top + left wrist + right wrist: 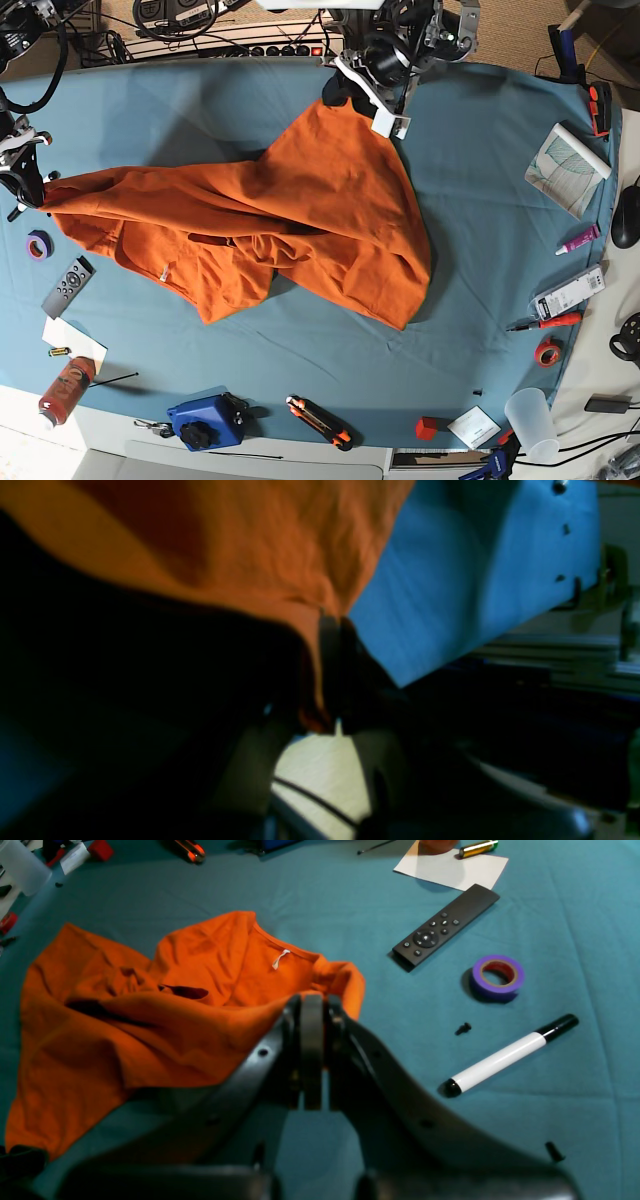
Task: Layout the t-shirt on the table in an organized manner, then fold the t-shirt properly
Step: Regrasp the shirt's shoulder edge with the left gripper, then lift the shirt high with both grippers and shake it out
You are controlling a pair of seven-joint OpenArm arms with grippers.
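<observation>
While the t-shirt lies spread across the middle of the table, both arms hold it by its edges. Nearest the front edge of the table, on the side away from the arms' bases, sit a blue box, an orange-handled tool, a small red block and a clear plastic cup, all well apart from the shirt.

Taking the shirt as the landmark: to its one side, near the right gripper, lie a black remote, a purple tape roll, a white marker with a black cap and a white sheet of paper. That gripper's jaws are pressed together on an orange fold, pulling the shirt's end taut toward the table's edge. The collar with its small white label faces up just beyond it.

On the shirt's opposite side rest a folded paper pad, a pink marker and a red tape roll.

Farthest back, at the table's far edge, the left gripper is clamped on the shirt's corner, lifting the cloth so that it slopes down from there; blue table cloth shows beside it.
</observation>
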